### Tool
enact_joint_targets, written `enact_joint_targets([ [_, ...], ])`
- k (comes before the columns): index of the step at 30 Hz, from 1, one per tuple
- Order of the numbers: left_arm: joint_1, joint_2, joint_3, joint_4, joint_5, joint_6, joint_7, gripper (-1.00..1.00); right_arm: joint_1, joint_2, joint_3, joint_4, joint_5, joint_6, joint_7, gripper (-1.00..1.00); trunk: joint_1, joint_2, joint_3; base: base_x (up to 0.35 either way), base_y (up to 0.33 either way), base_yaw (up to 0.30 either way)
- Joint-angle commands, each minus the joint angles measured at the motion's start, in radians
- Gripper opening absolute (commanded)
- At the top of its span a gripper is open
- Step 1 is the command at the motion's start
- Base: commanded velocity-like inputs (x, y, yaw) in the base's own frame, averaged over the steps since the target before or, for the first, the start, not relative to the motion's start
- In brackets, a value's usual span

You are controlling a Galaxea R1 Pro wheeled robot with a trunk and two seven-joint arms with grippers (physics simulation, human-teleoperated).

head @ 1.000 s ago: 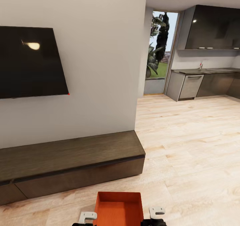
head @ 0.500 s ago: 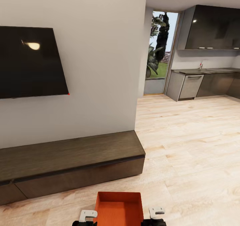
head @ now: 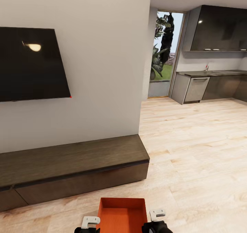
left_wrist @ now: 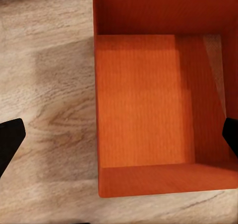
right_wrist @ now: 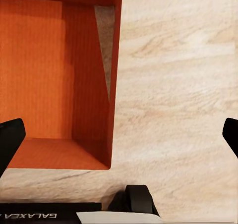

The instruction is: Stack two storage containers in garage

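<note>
Storage container on the wood floor before the cabinet, flanked by left gripper and right gripper, both spread wide, each straddling one side wall.

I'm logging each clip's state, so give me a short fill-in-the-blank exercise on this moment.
1. The orange-red storage container sits on the light ____ floor.
2. The container holds ____.
3. In the head view, the left hand and right hand flank the container, one on each ____.
4. Mounted on the wall above the long dark cabinet is a black ____.

Missing words: wood; nothing; side; TV
</note>
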Motion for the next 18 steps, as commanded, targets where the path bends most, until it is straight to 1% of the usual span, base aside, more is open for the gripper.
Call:
enact_joint_targets([
  [1, -0.001, 0.0, -0.009, 0.001, 0.01, -0.004, 0.0, 1.0, 0.0, 0.0, 0.008, -0.002, 0.001, 0.01, -0.005, 1.0, 0.0, -0.001, -0.001, 0.0, 0.0, 0.0],
  [18, -0.001, 0.002, -0.009, -0.001, 0.011, -0.006, -0.002, 1.0, 0.0, -0.007, 0.007, -0.005, 0.001, 0.008, -0.005, 1.0, 0.0, -0.001, -0.001, 0.0, 0.0, 0.0],
])
